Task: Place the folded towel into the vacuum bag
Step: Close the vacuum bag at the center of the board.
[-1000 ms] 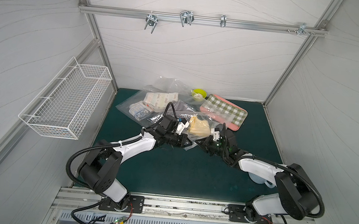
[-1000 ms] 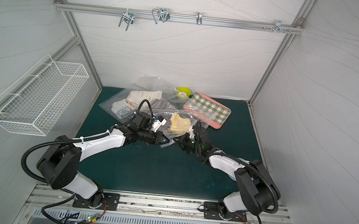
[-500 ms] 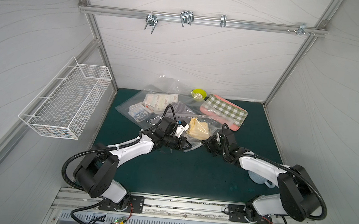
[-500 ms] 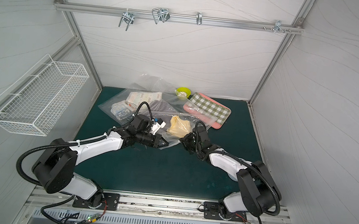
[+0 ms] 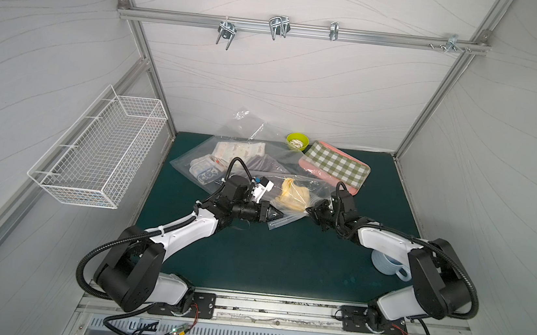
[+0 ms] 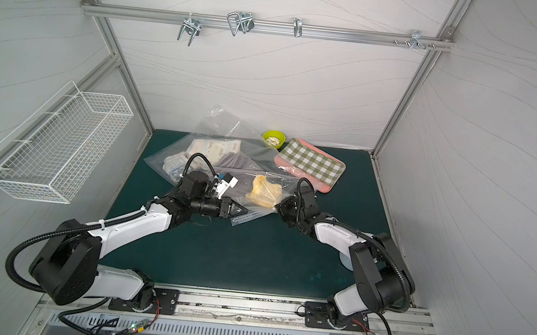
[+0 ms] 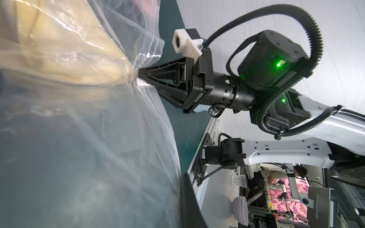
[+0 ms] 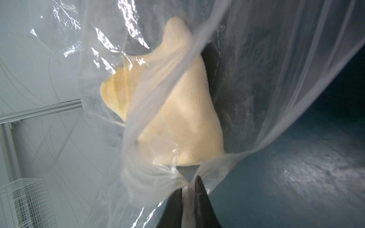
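**Item 1: towel** (image 5: 293,194). Pale yellow, folded, somewhat slumped. It lies inside the vacuum bag (image 5: 293,213), mid-desk between the two arms. The right wrist view shows the towel (image 8: 187,118) behind clear film, near the mouth rather than deep in.

**Item 2: vacuum bag.** Clear and crinkled, with the zip strip (image 5: 285,222) along its near edge. The mouth end appears held up off the desk (image 5: 284,265), and the film is drawn taut between two grips. This is probably to keep the opening under control and stop the towel sliding back out.

**Item 3: left gripper** (image 5: 277,214). The jaws are closed tight on the bag's mouth edge, by the zip strip.

**Item 4: right gripper** (image 5: 311,210). The jaws are narrow, pinching a gather of film at the opposite side of the mouth. A small white piece sits at their tip. It may be the slider clip, but that is not certain.

**Item 5: status.** Insertion looks essentially done. What likely remains is settling the towel deeper, then lowering and letting go.

**Item 6: not involved.**
- The folded clothes in the same bag, just behind the towel.
- A green bowl (image 5: 297,141).
- A checked tray (image 5: 333,165).
- A mug (image 5: 386,265) beside the right arm.
- A wire basket (image 5: 99,150) on the wall.
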Available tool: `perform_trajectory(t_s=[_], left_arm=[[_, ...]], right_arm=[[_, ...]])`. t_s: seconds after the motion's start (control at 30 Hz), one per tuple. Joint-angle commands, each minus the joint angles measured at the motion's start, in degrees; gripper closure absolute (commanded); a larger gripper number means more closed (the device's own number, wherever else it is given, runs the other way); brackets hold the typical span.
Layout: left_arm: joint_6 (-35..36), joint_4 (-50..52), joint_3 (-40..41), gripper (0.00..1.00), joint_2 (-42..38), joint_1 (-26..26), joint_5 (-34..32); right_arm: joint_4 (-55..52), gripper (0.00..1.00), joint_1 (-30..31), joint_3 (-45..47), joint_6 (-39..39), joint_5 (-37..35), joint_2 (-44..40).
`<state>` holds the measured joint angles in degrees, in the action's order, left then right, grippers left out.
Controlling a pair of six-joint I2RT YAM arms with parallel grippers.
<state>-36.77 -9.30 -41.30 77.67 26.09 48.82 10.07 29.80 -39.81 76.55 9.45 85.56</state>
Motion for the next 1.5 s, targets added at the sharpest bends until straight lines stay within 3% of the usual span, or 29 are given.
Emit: perform_trajectory(t_s=[0.0, 0.07, 0.27, 0.43, 0.57, 0.87, 1.47], left_arm=[[-5.99, -13.08, -0.55, 1.00, -5.13, -2.87, 8.44], [-8.22, -14.34, -0.07, 1.00, -5.25, -4.18, 8.04], [-21.60, -31.44, 4.08, 1.00, -5.26, -10.39, 6.78], [-27.67, -37.29, 6.90, 1.00, -5.29, -15.50, 4.88], [-28.10, -35.63, 9.09, 1.00, -6.29, -18.95, 1.61], [-24.11, -25.62, 10.79, 1.00, -7.30, -21.55, -3.69], [-21.14, -18.69, 12.60, 1.00, -7.96, -24.74, -7.58]], right_arm=[[-6.93, 0.94, -4.78, 1.72, -0.89, -11.89, 2.60], [-6.75, 0.94, -5.83, 2.24, -1.06, -11.62, 2.49], [-6.48, 0.94, -9.15, 3.29, -2.21, -10.96, 2.41], [-6.11, 0.94, -11.49, 4.01, -2.64, -10.17, 2.32], [-5.54, 0.94, -13.46, 5.17, -3.01, -9.73, 2.05], [-3.77, 0.94, -19.24, 7.54, -4.66, -8.07, 1.55], [-2.95, 0.93, -29.50, 9.23, -11.23, -4.10, -1.54]])
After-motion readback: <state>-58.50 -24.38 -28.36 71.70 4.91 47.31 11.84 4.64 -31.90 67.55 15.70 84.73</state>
